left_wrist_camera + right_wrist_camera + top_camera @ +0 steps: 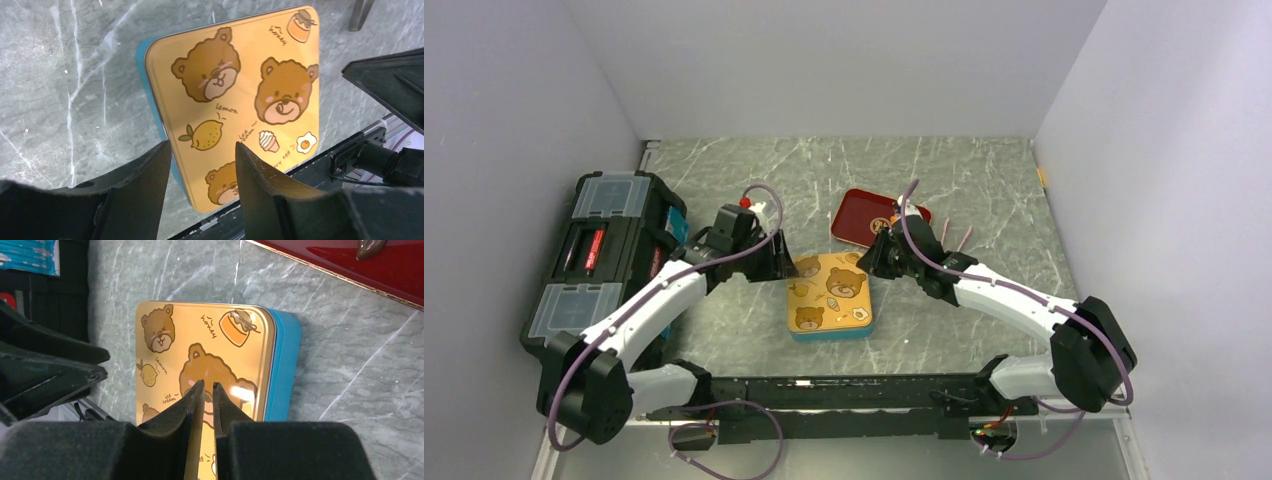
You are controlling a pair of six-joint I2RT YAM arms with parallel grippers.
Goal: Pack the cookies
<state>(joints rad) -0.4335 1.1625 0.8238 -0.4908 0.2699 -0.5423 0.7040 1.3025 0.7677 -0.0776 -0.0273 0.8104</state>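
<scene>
Top view: tin (pixel 829 295), lid on, is seen mid-worktop toward the near edge; tray (pixel 852 215) just behind it, cookies (pixel 894 220) on it, partly hidden. The left gripper (pixel 774 262) is held at the tin's left side, the right gripper (pixel 879 255) at its far right corner, nearer the cookies.
Left wrist: jaws are partly open, empty, over the tin's left edge.
Right wrist: fingers (pixel 192 410) are almost pressed together, nothing held.

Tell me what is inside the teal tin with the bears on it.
Nothing inside shows: the yellow bear lid sits closed on the teal tin, so only the lid and teal side wall are visible. Its contents cannot be told.
</scene>
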